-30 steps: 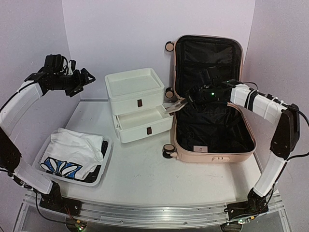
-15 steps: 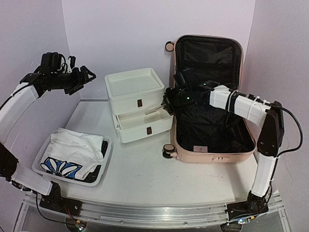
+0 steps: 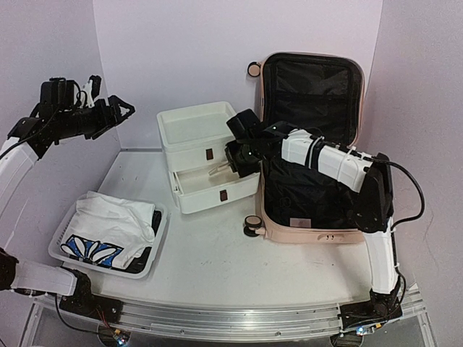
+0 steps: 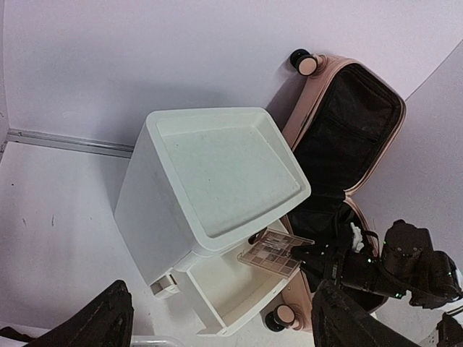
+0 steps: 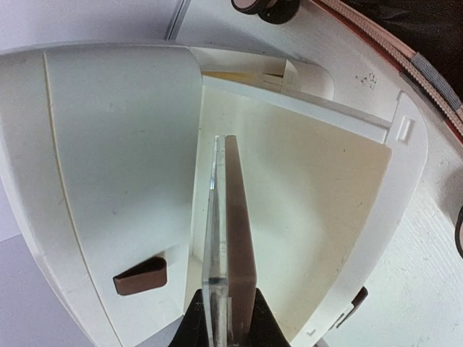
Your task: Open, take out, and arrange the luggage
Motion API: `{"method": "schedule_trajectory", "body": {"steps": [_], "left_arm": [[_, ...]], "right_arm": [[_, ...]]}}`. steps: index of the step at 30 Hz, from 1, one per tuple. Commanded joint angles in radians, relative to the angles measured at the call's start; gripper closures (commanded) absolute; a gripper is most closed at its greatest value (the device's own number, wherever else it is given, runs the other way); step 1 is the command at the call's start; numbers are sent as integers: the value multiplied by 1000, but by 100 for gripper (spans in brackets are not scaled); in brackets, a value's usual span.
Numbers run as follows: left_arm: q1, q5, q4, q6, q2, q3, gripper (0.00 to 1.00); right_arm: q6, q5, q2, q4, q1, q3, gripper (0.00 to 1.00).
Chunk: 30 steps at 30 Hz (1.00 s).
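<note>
The pale pink hard-shell suitcase (image 3: 318,235) lies open at the right of the white worktop (image 3: 217,260). The right fingers (image 5: 199,327) grip a flat brown makeup palette (image 5: 237,217) over the open lower drawer (image 3: 217,181) of the white plastic drawer unit (image 3: 202,126). The left fingers (image 4: 101,325), raised at the left, are spread and hold nothing.

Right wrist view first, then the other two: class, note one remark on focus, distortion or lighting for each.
Right wrist view: the wide lens bends the edges of the drawer unit; the makeup palette, edge-on in the right gripper, is sharp. Left wrist view: the fingers of the left gripper are dark, soft silhouettes. Top external view: even light, faint shadows; the black lining of the luggage swallows detail.
</note>
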Motion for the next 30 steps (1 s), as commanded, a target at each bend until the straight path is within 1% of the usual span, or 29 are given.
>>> {"method": "schedule_trajectory", "body": {"steps": [1, 5, 8, 10, 12, 14, 15, 19, 23, 25, 27, 30], "left_arm": [[-8, -24, 22, 69, -76, -30, 14], [-8, 14, 6, 98, -117, -25, 13], [-8, 78, -5, 81, -128, -25, 13], [-8, 124, -5, 110, -134, -28, 13], [-8, 103, -4, 138, -147, -38, 13], [-8, 99, -5, 163, -171, -53, 12], [-9, 100, -4, 169, -184, -59, 12], [-8, 102, -3, 167, -228, -79, 12], [-9, 108, 12, 166, -252, -106, 11], [-9, 118, 13, 181, -241, -105, 11], [-14, 124, 13, 193, -222, -102, 11], [-21, 133, 13, 205, -181, -90, 11]], "right_arm": [[0, 126, 49, -3, -4, 80, 100], [-29, 149, 100, 45, -3, 114, 100], [-22, 151, 157, 56, -1, 179, 100], [-18, 173, 181, 75, 0, 196, 99], [-54, 215, 193, 84, 4, 214, 98], [-51, 241, 191, 91, 5, 198, 95], [-51, 257, 187, 101, 5, 181, 92], [-57, 306, 169, 107, 6, 144, 74], [-103, 304, 165, 95, 8, 170, 58], [-133, 302, 162, 60, 11, 196, 49], [-159, 295, 146, 44, 13, 198, 44], [-194, 275, 99, 15, 13, 157, 40]]}}
